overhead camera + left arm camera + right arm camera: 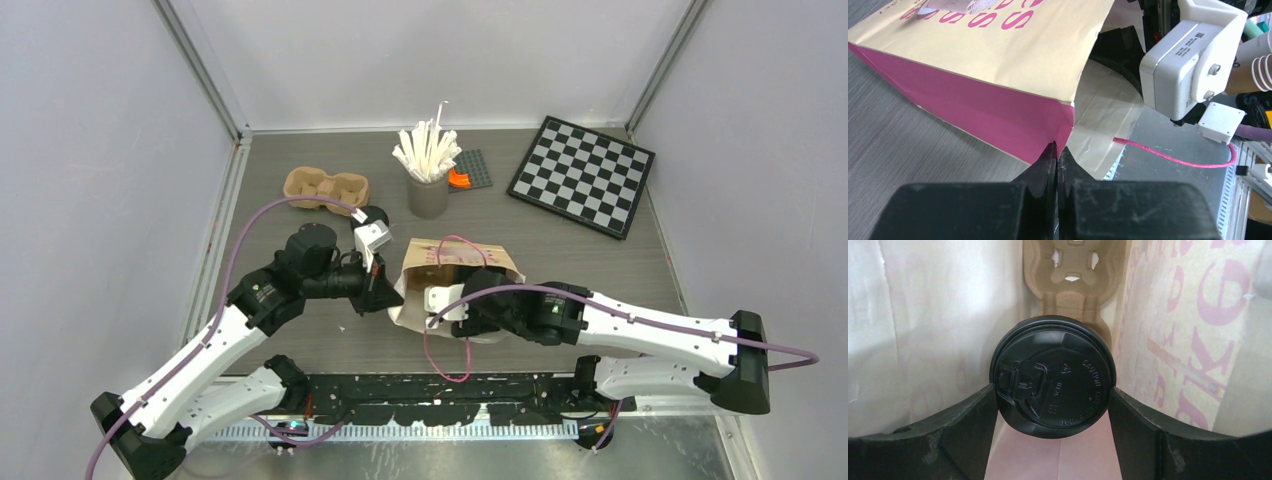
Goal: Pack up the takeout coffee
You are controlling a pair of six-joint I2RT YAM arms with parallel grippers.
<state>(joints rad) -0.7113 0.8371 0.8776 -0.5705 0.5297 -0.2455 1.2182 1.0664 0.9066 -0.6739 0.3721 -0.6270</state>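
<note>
my left gripper (1055, 159) is pinched shut on the paper bag (998, 60) lip to hold its mouth open; right gripper (1053, 390), jaws wide, clamps a lidded coffee cup (1048, 360) inside, lined up with the pulp tray (1073, 280)

Pale grey walls (420, 60), dark wood-grain table (600, 262)
</note>
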